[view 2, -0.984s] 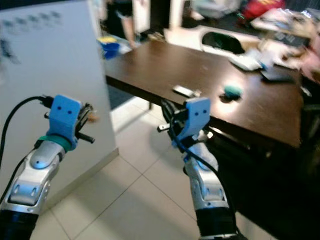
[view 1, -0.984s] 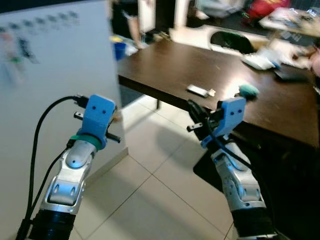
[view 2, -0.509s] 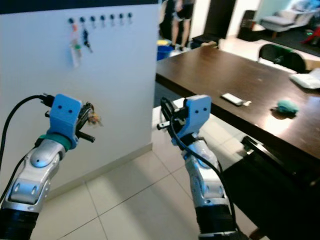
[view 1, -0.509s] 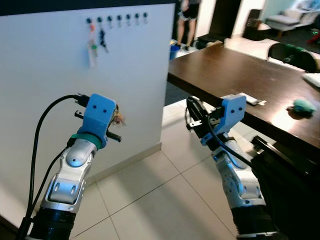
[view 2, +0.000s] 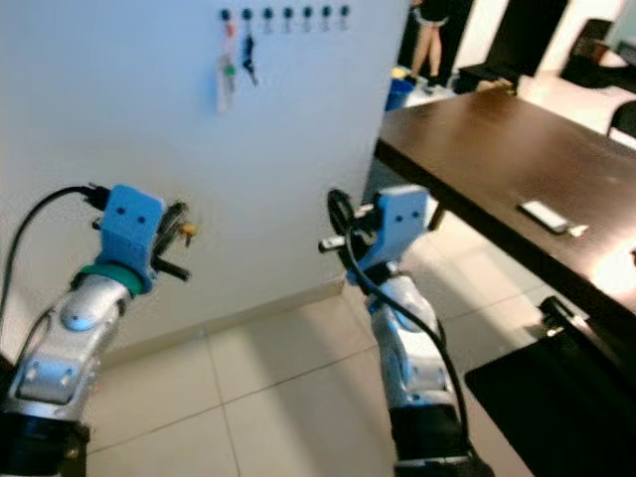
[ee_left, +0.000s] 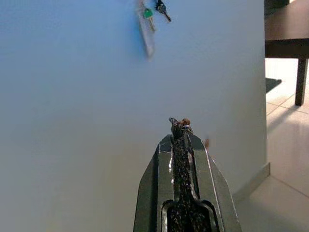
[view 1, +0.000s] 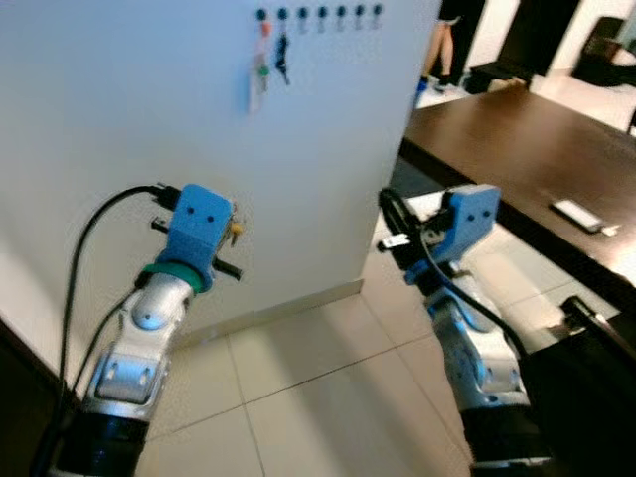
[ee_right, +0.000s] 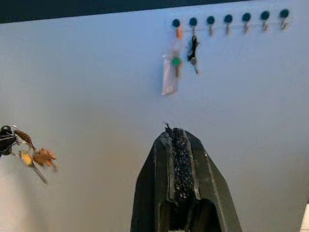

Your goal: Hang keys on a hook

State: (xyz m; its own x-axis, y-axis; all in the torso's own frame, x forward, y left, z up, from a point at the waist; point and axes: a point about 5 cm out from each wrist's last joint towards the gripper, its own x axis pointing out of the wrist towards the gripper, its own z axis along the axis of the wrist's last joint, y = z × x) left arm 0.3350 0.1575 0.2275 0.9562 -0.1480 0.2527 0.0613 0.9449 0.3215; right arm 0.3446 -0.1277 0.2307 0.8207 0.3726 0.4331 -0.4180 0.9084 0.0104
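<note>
White wall [view 1: 129,109] now faces the camera squarely — the view has swung off the dark worktop [view 1: 517,149], bringing the row of hooks [view 1: 320,14] overhead. Left pincer [view 1: 231,237], clamped on the keys [ee_right: 30,155], sits low near the wall, so lifting comes next — right pincer [ee_right: 179,140] is pressed together, empty.

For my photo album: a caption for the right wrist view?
Shut right gripper faces a wall row of hooks; keys dangle nearby.
</note>
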